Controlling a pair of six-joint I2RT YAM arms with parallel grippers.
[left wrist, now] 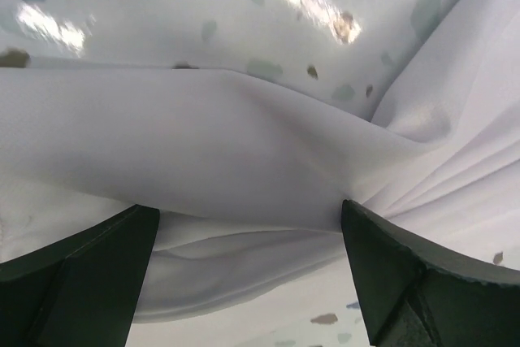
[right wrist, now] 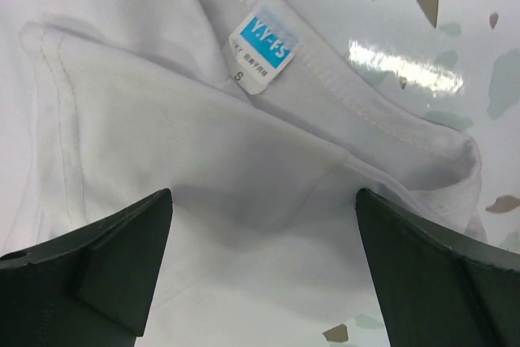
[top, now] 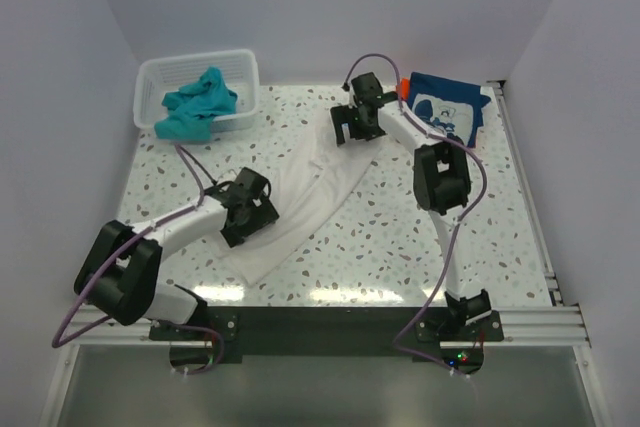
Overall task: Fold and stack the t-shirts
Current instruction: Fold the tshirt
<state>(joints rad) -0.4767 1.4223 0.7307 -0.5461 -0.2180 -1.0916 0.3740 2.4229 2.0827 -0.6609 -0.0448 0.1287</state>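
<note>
The speckled bench (top: 400, 237) sits between pale walls. Left fingers (top: 258, 215), spread wide, straddle a fold of the white t-shirt (top: 320, 182) lying diagonally mid-bench. Right fingers (top: 348, 132) are released over its collar. At the back edge, the teal t-shirt (top: 200, 102) fills the basket (top: 195, 57) and the navy t-shirt (top: 445, 107) lies in the right corner.

Speckled table (top: 400, 242) shows white t-shirt (top: 310, 197), teal t-shirt (top: 200, 102) and white-printed navy t-shirt (top: 445, 107).

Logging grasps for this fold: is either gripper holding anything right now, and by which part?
Nothing is held. The left gripper and the right gripper both stand open just above the white t-shirt.
</note>
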